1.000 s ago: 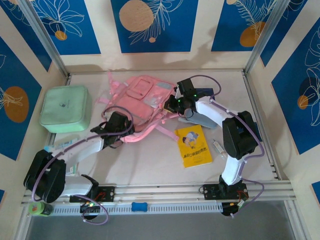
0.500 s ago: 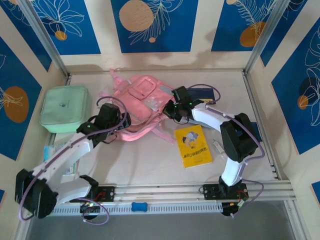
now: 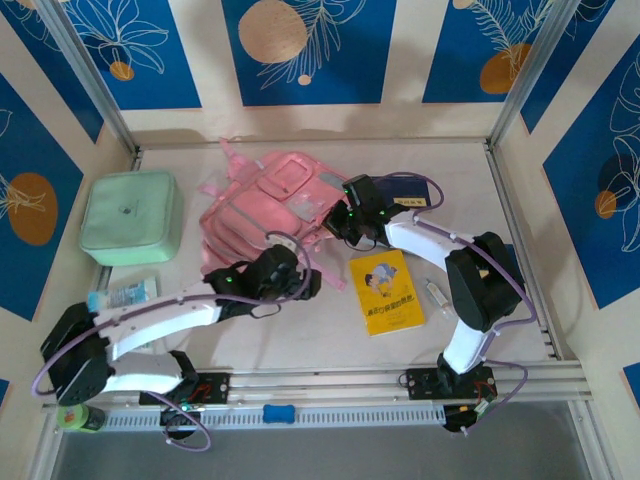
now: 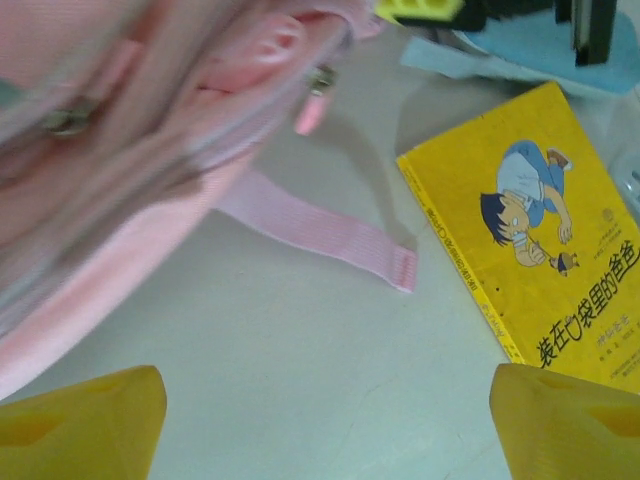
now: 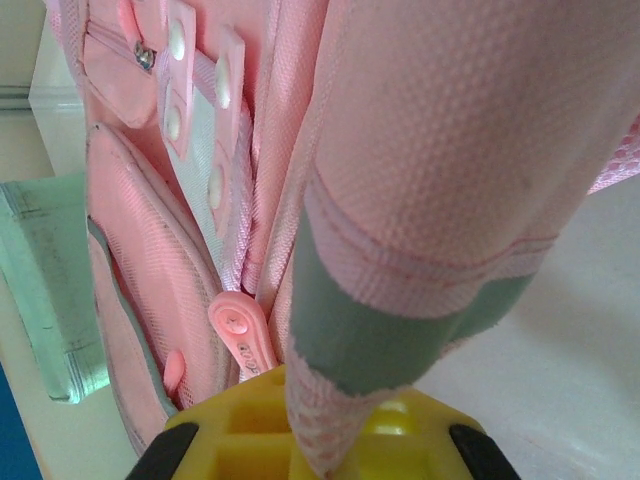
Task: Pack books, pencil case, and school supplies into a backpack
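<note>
1. Right gripper [image 5: 322, 440]: we see its yellow fingers [image 5: 225, 430] closed tight on a fold of pink fabric with grey-green trim, which belongs to the backpack [image 5: 200, 200]. From above, this gripper [image 3: 337, 222] sits at the right edge of the backpack [image 3: 262, 205], and the right arm reaches to it across the table [image 3: 300, 335].

2. Left gripper [image 4: 330, 430]: we see its two yellow fingertips [image 4: 95, 420] set wide apart with nothing but bare table between them. From above, the left gripper [image 3: 303, 282] hangs just beside the near right corner of the backpack.

3. Backpack: it lies flat at the middle rear of the table, front pockets up. A pink strap [image 4: 320, 235] trails from it onto the table, and a pink zip pull [image 4: 315, 100] hangs at its edge.

4. Books: the yellow book [image 3: 388, 291] lies cover up to the right of the backpack, apart from it. The dark navy book [image 3: 405, 190] lies beyond the right arm, near the rear edge.

5. Pencil case [image 4: 520, 55]: it lies just past the far edge of the yellow book [image 4: 530, 260], partly under the right arm.

6. A mint-green lidded box [image 3: 132, 216] stands left of the backpack
</note>
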Robot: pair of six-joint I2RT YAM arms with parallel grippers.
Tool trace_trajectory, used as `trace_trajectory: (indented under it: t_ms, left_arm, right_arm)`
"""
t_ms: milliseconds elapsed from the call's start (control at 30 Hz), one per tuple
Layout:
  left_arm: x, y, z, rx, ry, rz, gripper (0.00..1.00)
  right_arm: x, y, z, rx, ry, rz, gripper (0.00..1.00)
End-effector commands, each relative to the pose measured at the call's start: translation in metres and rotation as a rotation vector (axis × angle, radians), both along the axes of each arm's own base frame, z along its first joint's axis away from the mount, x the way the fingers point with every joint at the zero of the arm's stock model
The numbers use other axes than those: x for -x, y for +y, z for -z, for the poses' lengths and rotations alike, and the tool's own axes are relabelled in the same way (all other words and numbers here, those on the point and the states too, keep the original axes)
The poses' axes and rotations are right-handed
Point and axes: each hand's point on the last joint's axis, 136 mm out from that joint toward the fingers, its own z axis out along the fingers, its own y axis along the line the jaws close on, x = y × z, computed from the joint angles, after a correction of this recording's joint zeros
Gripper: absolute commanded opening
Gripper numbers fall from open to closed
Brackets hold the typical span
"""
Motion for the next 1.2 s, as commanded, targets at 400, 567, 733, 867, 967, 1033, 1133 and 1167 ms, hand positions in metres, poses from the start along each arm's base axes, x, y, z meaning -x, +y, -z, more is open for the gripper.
trace_trajectory:
  t_ms: [400, 567, 733, 867, 967, 1033, 1133, 1167]
  left_arm:
    - [-0.056, -0.043, 0.022, -0.03, -0.053, -0.095, 0.72]
    - [-0.068, -0.036, 0.031, 0.008, -0.014, -0.149, 0.69]
    - [-0.077, -0.042, 0.032, 0.025, -0.022, -0.146, 0.64]
    - [-0.091, -0.043, 0.025, 0.016, -0.053, -0.147, 0.6]
    - [-0.1, -0.045, 0.022, 0.02, -0.062, -0.147, 0.57]
    - [-0.104, -0.046, 0.021, 0.015, -0.073, -0.147, 0.55]
    - [-0.11, -0.046, 0.022, 0.01, -0.078, -0.163, 0.52]
    - [-0.112, -0.047, 0.021, 0.012, -0.08, -0.168, 0.51]
  right_arm:
    - [0.002, 0.02, -0.037, -0.114, -0.022, -0.048, 0.0]
    - [0.003, 0.022, -0.04, -0.119, -0.024, -0.055, 0.0]
    - [0.003, 0.022, -0.04, -0.128, -0.013, -0.051, 0.0]
    - [0.002, 0.024, -0.041, -0.132, -0.02, -0.059, 0.0]
    - [0.003, 0.024, -0.04, -0.13, -0.018, -0.058, 0.0]
    - [0.004, 0.024, -0.038, -0.13, -0.012, -0.057, 0.0]
    - [0.004, 0.025, -0.037, -0.13, -0.009, -0.058, 0.0]
    - [0.004, 0.025, -0.036, -0.13, -0.006, -0.057, 0.0]
